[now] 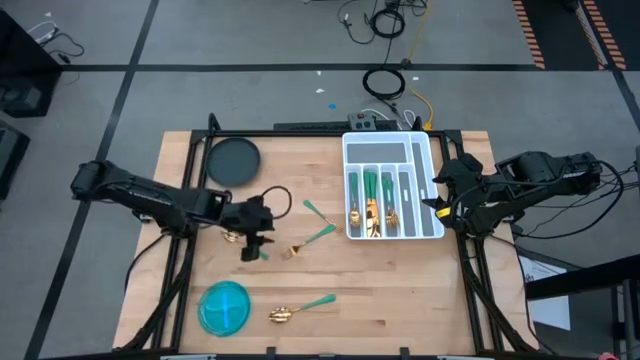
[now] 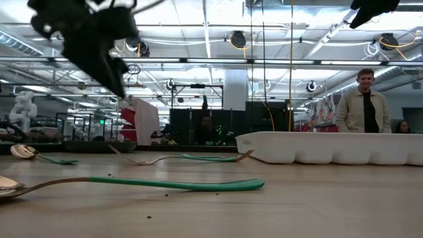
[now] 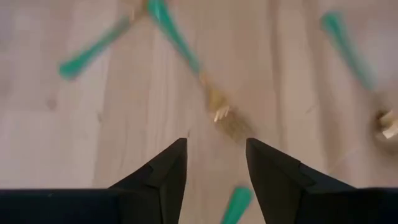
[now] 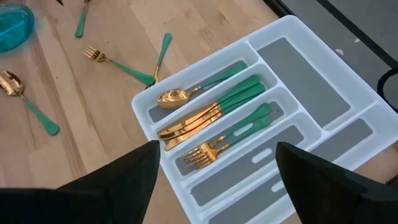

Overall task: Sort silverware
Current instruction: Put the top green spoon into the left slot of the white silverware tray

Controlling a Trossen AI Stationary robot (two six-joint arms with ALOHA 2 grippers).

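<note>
Silverware (image 1: 318, 236) loose on table, blurred under left gripper (image 3: 216, 163), jaws parted, right gripper (image 4: 214, 171) jaws wide.

left wrist view blurred throughout, teal handle (image 3: 236, 204) partly hidden between jaws, spoon bowl (image 2: 5, 186) cut off

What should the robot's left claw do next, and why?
Probably lower a little and close on a piece of silverware. The left gripper hangs open above the wood, with a fork just ahead of its fingers. Some cutlery already lies sorted in the white tray; the right gripper waits open beside it.
</note>
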